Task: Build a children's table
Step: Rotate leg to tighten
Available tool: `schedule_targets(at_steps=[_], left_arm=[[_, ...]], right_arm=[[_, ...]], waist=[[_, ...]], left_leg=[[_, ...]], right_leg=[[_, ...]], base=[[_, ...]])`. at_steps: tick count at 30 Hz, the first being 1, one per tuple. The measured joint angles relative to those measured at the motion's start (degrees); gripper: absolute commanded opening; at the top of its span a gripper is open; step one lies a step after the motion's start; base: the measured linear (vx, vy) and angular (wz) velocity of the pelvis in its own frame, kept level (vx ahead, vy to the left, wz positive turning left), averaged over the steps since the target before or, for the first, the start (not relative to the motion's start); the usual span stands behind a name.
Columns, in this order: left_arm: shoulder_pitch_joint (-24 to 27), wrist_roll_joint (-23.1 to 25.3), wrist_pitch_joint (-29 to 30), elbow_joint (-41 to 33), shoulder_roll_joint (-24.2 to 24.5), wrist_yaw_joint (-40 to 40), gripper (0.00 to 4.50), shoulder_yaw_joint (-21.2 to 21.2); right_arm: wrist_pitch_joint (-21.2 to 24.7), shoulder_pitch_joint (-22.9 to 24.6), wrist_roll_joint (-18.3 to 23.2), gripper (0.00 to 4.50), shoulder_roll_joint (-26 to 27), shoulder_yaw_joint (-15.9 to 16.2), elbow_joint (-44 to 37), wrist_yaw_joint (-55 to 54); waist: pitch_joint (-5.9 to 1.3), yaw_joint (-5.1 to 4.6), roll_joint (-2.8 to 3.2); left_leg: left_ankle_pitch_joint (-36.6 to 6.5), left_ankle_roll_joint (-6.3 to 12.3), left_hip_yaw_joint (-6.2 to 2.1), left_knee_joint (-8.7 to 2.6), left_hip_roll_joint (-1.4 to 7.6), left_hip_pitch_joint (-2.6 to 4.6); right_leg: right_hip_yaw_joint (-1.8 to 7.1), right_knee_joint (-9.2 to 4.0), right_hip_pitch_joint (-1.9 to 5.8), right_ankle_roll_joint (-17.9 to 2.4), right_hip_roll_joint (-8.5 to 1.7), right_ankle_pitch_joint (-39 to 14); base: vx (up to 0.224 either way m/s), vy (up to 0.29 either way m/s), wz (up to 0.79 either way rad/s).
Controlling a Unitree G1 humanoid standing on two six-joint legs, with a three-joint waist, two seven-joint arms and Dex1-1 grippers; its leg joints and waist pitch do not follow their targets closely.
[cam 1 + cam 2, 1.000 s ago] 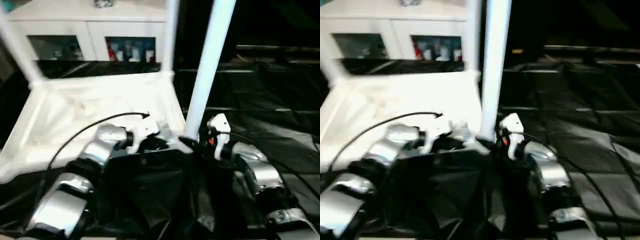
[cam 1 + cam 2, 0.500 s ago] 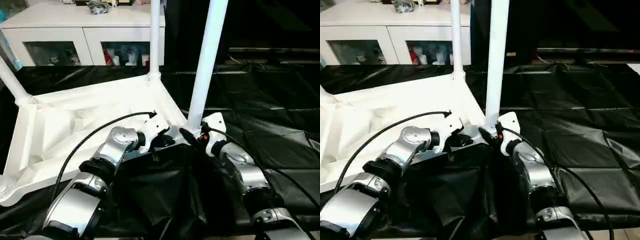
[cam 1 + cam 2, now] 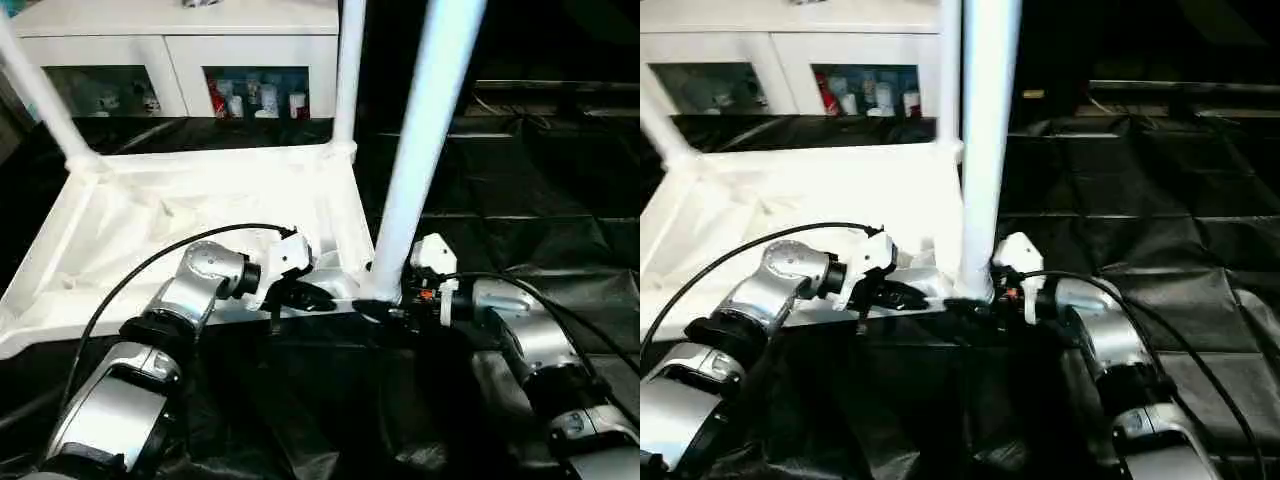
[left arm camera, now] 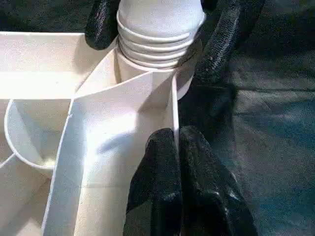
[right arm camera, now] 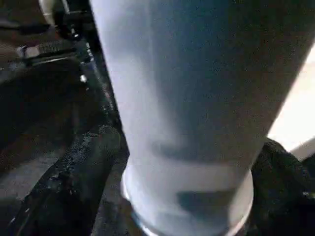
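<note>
The children's table (image 3: pixel 150 215) lies upside down on black cloth, rimmed underside up. Two legs stand at its far corners, one at the left (image 3: pixel 38 90) and one at the right (image 3: pixel 348 70). A third leg (image 3: pixel 425 150) stands in the near right corner socket, its threaded foot (image 4: pixel 157 42) partly showing. My left gripper (image 3: pixel 318 297) is shut, its fingertips (image 4: pixel 165 152) resting on the rim wall beside that socket. My right gripper (image 3: pixel 385 305) is open around this leg's foot, with a black finger (image 5: pixel 74 167) close on each side.
A white cabinet (image 3: pixel 190 50) with glass doors stands behind the table. Black cloth (image 3: pixel 540 200) covers the floor to the right and bunches up between my forearms. A black cable (image 3: pixel 150 270) arcs over my left forearm.
The head camera has shifted. My right hand is still in nearly the same place, reaching the leg's foot from the side. The left gripper stays on the rim.
</note>
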Motion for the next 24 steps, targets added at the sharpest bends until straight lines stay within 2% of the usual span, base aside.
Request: schedule_targets(at_steps=[1, 2, 7, 8, 13, 17, 24], left_arm=[[0.0, 0.0, 0.1, 0.0, 0.1, -0.3, 0.0, 0.0], [0.0, -0.1, 0.2, 0.0, 0.2, -0.7, 0.0, 0.0], [0.1, -0.1, 0.3, 0.0, 0.4, -2.2, 0.0, -0.1], [0.1, -0.1, 0.2, 0.0, 0.4, -2.3, 0.0, -0.1], [0.1, -0.1, 0.2, 0.0, 0.4, -2.6, 0.0, -0.1], [0.1, 0.3, 0.2, 0.5, -0.2, -0.6, 0.0, -0.1], [-2.8, 2.5, 2.5, 5.5, -4.9, 14.6, 0.0, 0.7]], right_arm=[[0.1, 0.0, 0.1, 3.84, 0.0, 0.0, 0.0, 0.5], [0.2, 0.0, 0.3, 3.58, 0.0, 0.0, 0.0, 0.9], [0.7, 0.0, 1.3, 3.32, 0.5, 0.0, 0.1, 2.2], [0.7, 0.0, 1.4, 3.09, 0.6, 0.0, 0.1, 2.4], [1.2, 0.0, 1.7, 2.82, 0.6, 0.0, 0.1, 2.5], [1.3, 0.9, 1.5, 2.77, 1.1, -0.3, -0.2, 0.2], [0.3, -0.8, -1.0, 2.76, 8.2, -5.0, 5.4, -24.2]], waist=[[0.0, -0.01, 0.0], [0.01, -0.03, -0.02], [0.03, 0.01, -0.05], [0.03, 0.02, -0.05], [0.03, 0.14, -0.04], [0.01, 0.26, -0.02], [0.04, -0.87, -0.03]], left_leg=[[0.0, -0.01, 0.0, 0.02, 0.0, 0.0], [0.0, -0.09, 0.01, 0.03, 0.0, 0.0], [-0.1, -0.29, 0.07, 0.05, 0.0, 0.05], [-0.1, -0.29, 0.09, 0.05, 0.0, 0.06], [-0.1, -0.29, 0.1, 0.05, -0.01, 0.07], [-0.1, -0.29, 0.1, 0.06, 0.0, 0.27], [-0.1, -0.38, 0.05, -0.07, -0.06, 0.96]], right_leg=[[0.0, 0.0, 0.0, 0.0, -0.01, 0.0], [0.01, 0.0, 0.02, 0.0, -0.02, 0.0], [0.0, 0.02, 0.1, 0.0, -0.09, 0.0], [0.0, 0.02, 0.11, 0.0, -0.1, 0.0], [-0.01, 0.02, 0.12, 0.0, -0.1, 0.0], [-0.02, 0.03, 0.29, 0.0, -0.11, 0.0], [0.0, -0.15, 0.67, 0.3, -0.22, -0.2]], base=[[0.0, 0.0, 0.0], [0.0, 0.0, 0.0], [0.0, 0.0, 0.0], [0.0, 0.0, 0.0], [0.0, 0.0, 0.0], [0.0, 0.0, 0.0], [-0.031, 0.004, -0.03]])
